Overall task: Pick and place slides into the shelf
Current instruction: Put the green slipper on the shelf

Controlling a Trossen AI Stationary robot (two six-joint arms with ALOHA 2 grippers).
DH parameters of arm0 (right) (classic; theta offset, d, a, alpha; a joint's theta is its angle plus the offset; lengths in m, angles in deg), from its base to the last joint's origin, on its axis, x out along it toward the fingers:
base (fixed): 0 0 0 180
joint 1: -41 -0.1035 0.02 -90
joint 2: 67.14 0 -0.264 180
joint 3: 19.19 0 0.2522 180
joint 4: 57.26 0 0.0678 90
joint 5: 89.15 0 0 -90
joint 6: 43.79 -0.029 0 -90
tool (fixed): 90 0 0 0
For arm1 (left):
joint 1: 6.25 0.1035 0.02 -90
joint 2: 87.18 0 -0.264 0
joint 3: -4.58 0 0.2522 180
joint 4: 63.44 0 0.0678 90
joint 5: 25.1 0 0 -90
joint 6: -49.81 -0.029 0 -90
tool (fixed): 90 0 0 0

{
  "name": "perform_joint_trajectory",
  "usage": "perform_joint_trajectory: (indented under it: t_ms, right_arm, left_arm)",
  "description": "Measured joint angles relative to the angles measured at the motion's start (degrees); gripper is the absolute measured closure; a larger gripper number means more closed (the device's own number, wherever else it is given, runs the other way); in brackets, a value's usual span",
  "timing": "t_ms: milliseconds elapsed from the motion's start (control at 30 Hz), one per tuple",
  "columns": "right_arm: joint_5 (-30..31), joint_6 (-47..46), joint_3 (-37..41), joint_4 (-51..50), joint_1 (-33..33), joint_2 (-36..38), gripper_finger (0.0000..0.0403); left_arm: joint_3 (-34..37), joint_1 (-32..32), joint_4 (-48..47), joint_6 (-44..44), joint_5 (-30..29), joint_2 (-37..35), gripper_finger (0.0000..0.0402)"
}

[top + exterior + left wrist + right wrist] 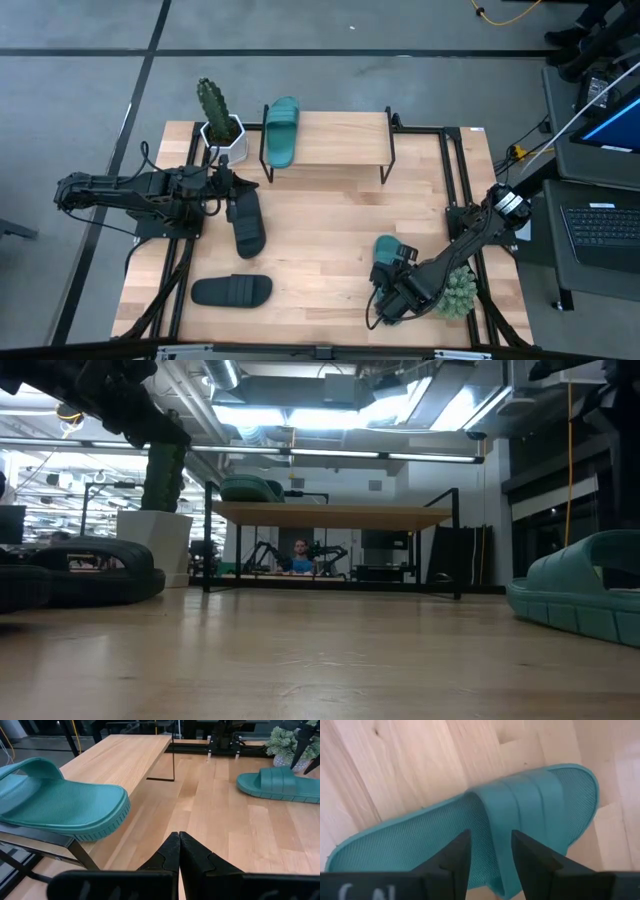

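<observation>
- One teal slide [281, 130] already lies on the left end of the shelf [340, 140], its toe end hanging over the plank's edge; my guess is it was set at that end to leave the remaining plank free for the others.
- The right gripper [490, 851] hangs directly above the second teal slide [485, 827], which lies flat on the surface [330, 250] near the front right, just beside a small green plant [458, 292]. Its jaws are apart, one on each side of the strap's edge, which looks like lining up to pinch the strap, the easiest part to grip.
- The left gripper [178, 851] sits at the left side of the surface, near the shelf's left end and beside a potted cactus [214, 110]. Its jaws are together and hold nothing.
- A black slide [247, 222] lies just beside that gripper, and another black slide [232, 291] lies near the front left; both are still on the surface.
- The teal slides have a mesh-textured footbed, a thick sole with grooved sides, and a wide strap with raised ribs. They look like soft rubber, so the strap will probably give a little when squeezed.
</observation>
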Motion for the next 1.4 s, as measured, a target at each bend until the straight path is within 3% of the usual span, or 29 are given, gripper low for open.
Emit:
perform_joint_trajectory:
  t_ms: [1400]
  right_arm:
    - [0.1,-0.9,0.1,-3.6,1.8,-4.0,0.0262]
  left_arm:
    - [0.0,0.0,-0.2,0.0,0.0,0.0,0.0401]
